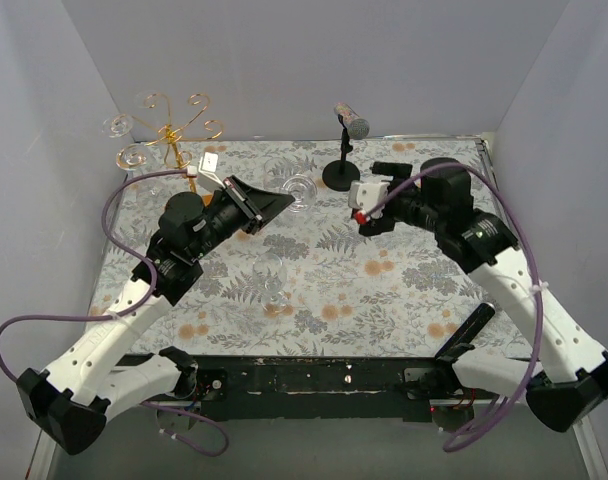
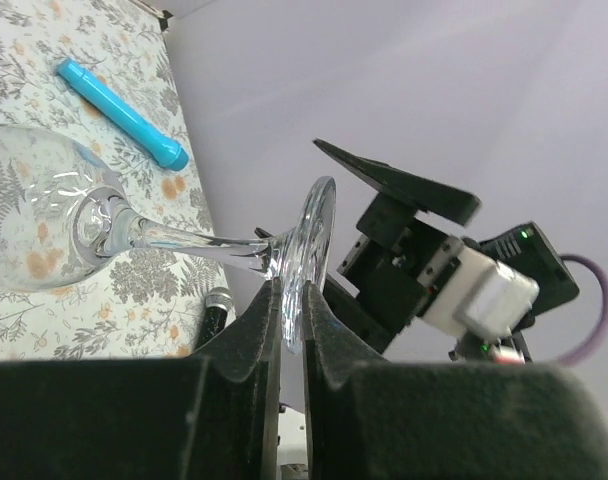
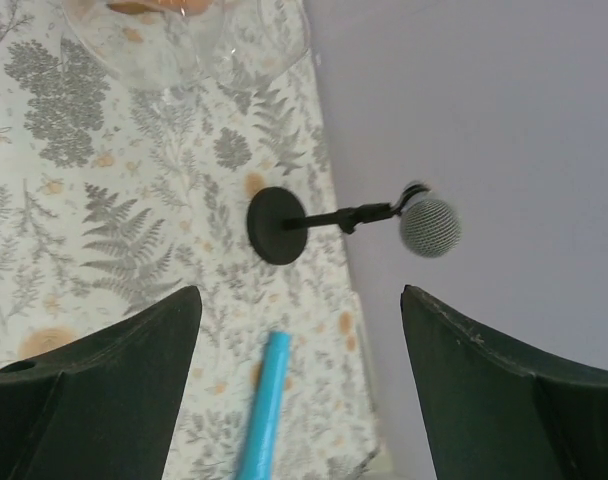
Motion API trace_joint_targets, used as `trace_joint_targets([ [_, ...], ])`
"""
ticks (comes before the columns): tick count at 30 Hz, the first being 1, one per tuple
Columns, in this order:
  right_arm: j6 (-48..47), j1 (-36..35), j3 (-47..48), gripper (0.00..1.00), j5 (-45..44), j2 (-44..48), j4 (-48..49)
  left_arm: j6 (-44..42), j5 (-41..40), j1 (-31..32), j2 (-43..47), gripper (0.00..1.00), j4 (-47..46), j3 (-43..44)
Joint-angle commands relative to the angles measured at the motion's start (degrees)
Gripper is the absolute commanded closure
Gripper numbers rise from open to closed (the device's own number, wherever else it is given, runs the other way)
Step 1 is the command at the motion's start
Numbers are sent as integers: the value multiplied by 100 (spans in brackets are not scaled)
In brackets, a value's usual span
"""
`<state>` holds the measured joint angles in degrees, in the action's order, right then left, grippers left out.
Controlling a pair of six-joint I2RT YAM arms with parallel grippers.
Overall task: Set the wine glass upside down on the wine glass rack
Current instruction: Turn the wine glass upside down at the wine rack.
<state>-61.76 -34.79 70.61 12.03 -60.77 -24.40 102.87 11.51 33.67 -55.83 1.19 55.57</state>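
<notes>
1. The bench (image 1: 404, 290), under a flowered cloth, is sitting between pale walls (image 1: 284, 60) on three sides.
2. The wine glass rack (image 1: 170, 133) is standing at the far left corner, to the left of and behind the left fingers (image 2: 246, 335). The left arm is the nearer one.
3. The wine glass (image 1: 300, 190) is hanging above the middle of the bench. Its long axis is standing nearly upright, and the bowl is pointing down toward the bench.
4. The left fingers are pinching its foot narrowly. The right fingers (image 3: 114, 350) are gaping wide and holding nothing, near the microphone stand (image 1: 342, 160).
5. I judge that the coming move is asking for a swing leftward, with the bowl staying down.
</notes>
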Motion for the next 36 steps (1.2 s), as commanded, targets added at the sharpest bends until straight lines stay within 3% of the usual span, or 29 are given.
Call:
trace_joint_targets([
  [1,1612,541,892,12,606,-706,-1276,277,-280,-141,380,100,398,516],
  [7,2474,1131,710,13,1546,-954,-902,321,-623,-334,512,100,1198,920],
  [14,3494,1807,-1266,13,2329,-217,1164,497,-1272,-537,618,100,2007,1377],
  [18,3854,2396,-1909,14,2987,4,1902,506,-1712,-625,513,100,2420,1720],
  [25,3742,2749,-2508,15,3315,346,2090,471,-2047,-800,21,100,2562,2256],
  [36,3776,2890,-2701,16,3789,637,2071,497,-2039,-1292,-77,100,2342,2221],
])
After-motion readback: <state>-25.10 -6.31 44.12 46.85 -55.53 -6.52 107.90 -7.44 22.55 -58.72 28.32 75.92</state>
